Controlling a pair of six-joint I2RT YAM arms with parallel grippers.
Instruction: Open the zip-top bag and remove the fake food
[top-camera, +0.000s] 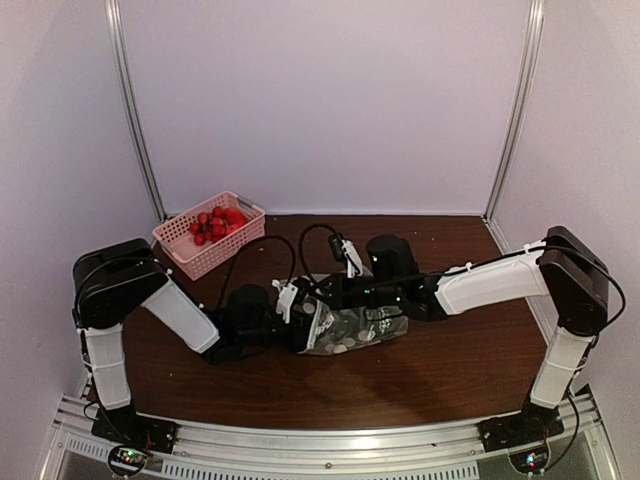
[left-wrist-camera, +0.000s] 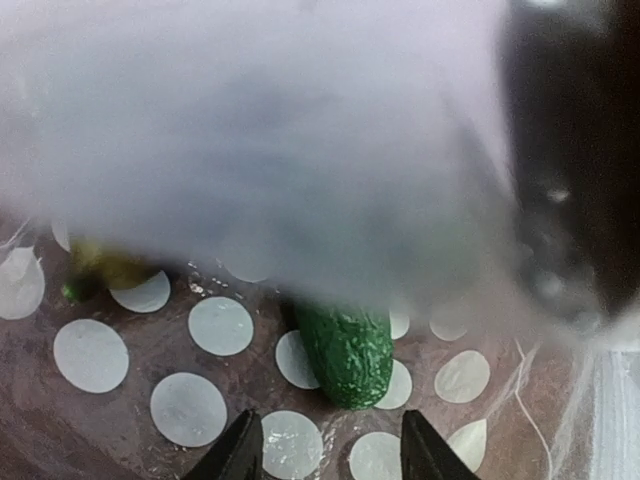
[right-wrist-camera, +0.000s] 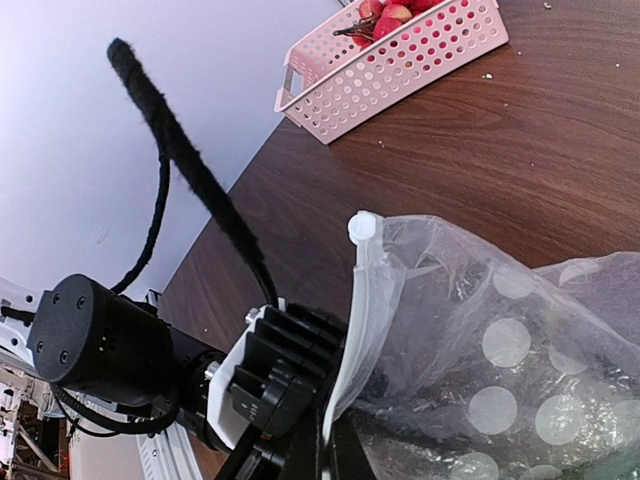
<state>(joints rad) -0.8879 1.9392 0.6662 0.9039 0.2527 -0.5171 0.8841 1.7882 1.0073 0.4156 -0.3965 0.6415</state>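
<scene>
**Top view.** You see both arms meeting at mid-table (top-camera: 460, 370), where the bag (top-camera: 365, 325) lies flat with its long side running left to right and its mouth turned toward your left arm. The right gripper (top-camera: 324, 302) has the upper lip of the mouth, apparently to hold the opening up. The left gripper (top-camera: 311, 329) pokes into the opening from the left. The pink basket (top-camera: 190, 258) stands well apart at the back left, holding a bunch of red grapes (top-camera: 205, 225) and a red-orange piece, so part of the food looks to be out already.

**Left wrist view.** Your camera is inside the dotted plastic, with a fogged fold of it draped over the top of the picture. The left fingers (left-wrist-camera: 240, 452) stand apart with nothing between them. Just ahead of them lies a green toy vegetable (left-wrist-camera: 345, 350), its rounded end toward the tips and its long axis running away from them, leaning slightly left. A yellowish piece (left-wrist-camera: 105, 265) sits farther back on the left, half hidden by the fold.

**Right wrist view.** The right gripper (right-wrist-camera: 322, 455) is clenched on the bag's white zip strip (right-wrist-camera: 365, 300), which rises upright from the fingers to a small knob at its end. That lifts the clear wall off the table. The left arm (right-wrist-camera: 110, 345) sits just beside it, aimed at the mouth.
</scene>
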